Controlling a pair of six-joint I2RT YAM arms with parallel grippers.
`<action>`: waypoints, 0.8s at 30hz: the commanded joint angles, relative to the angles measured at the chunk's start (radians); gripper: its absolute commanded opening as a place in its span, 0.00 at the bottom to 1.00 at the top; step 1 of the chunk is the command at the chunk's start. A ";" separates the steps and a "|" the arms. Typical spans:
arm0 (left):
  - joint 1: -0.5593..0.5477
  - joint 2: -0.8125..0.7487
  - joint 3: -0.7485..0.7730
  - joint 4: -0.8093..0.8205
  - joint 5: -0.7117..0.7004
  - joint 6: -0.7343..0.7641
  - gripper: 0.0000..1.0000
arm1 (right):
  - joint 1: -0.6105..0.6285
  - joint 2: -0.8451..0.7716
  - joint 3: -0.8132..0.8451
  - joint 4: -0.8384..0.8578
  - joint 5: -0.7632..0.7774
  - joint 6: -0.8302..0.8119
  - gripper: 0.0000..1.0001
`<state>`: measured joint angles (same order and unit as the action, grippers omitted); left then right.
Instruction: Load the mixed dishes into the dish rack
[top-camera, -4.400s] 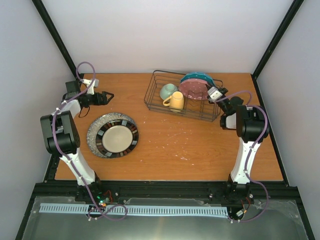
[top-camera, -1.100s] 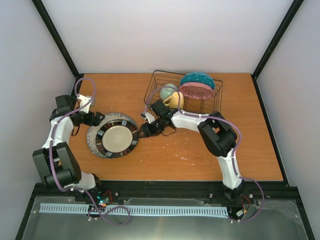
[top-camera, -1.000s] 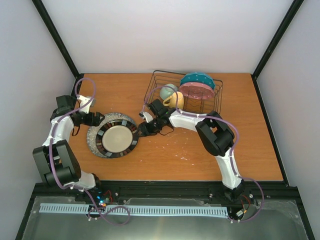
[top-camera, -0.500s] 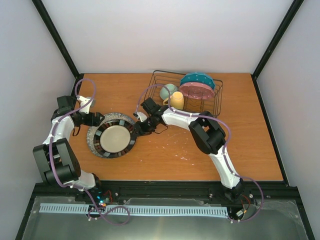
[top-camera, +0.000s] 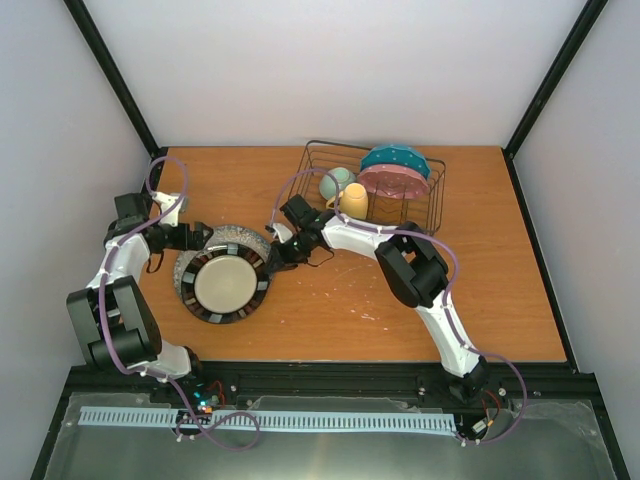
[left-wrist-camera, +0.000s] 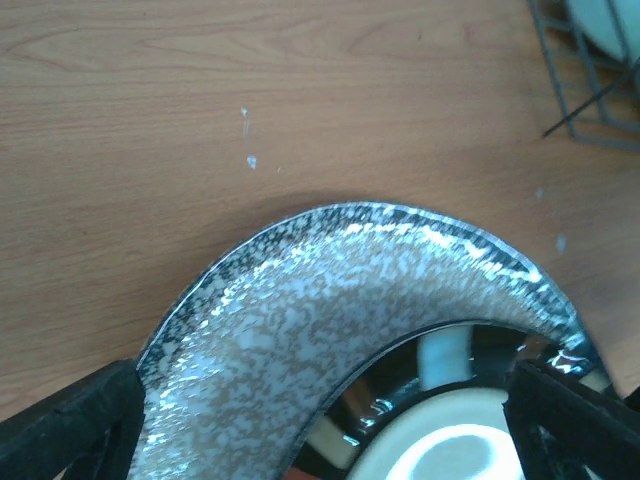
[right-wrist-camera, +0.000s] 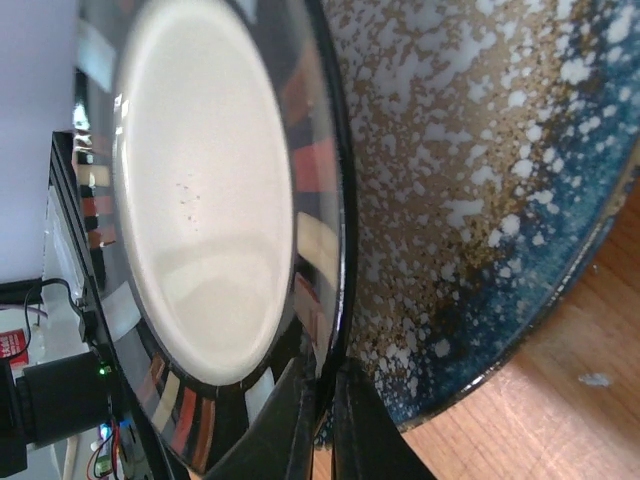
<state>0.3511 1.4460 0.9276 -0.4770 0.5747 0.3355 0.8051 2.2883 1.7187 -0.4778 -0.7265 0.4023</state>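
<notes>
The dark-rimmed cream plate (top-camera: 227, 287) lies on the grey speckled plate (top-camera: 192, 257) at the table's left. My right gripper (top-camera: 270, 256) is shut on the cream plate's right rim (right-wrist-camera: 322, 330), which is tilted up off the speckled plate (right-wrist-camera: 470, 180). My left gripper (top-camera: 205, 238) stands open at the speckled plate's far left edge (left-wrist-camera: 330, 290), its fingers (left-wrist-camera: 70, 430) hovering above the rim without gripping. The dish rack (top-camera: 432, 212) at the back holds the yellow mug (top-camera: 353, 200), pale green bowl (top-camera: 335, 181), pink plate (top-camera: 393, 181) and teal plate (top-camera: 400, 157).
Bare wooden tabletop (top-camera: 420, 290) spreads right of the two plates and in front of the rack. Black frame posts (top-camera: 110, 75) and white walls close in the back and sides. A corner of the rack (left-wrist-camera: 590, 90) shows in the left wrist view.
My right gripper reached the cream plate's right rim and shut on it. The plate has slid a little toward the near left and its rim has tipped up. The left gripper stayed open.
</notes>
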 joint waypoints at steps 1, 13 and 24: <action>-0.004 -0.044 0.013 0.104 0.121 -0.139 1.00 | 0.013 -0.030 -0.017 0.008 -0.007 -0.028 0.03; 0.020 -0.035 0.040 0.732 0.365 -0.748 1.00 | -0.081 -0.124 0.026 -0.003 -0.072 -0.022 0.03; 0.020 0.134 0.052 0.366 0.348 -0.392 1.00 | -0.159 -0.189 -0.030 -0.011 -0.066 -0.015 0.03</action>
<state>0.3649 1.5402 1.0103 0.0120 0.9253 -0.2039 0.6479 2.1445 1.6924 -0.5041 -0.7635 0.4046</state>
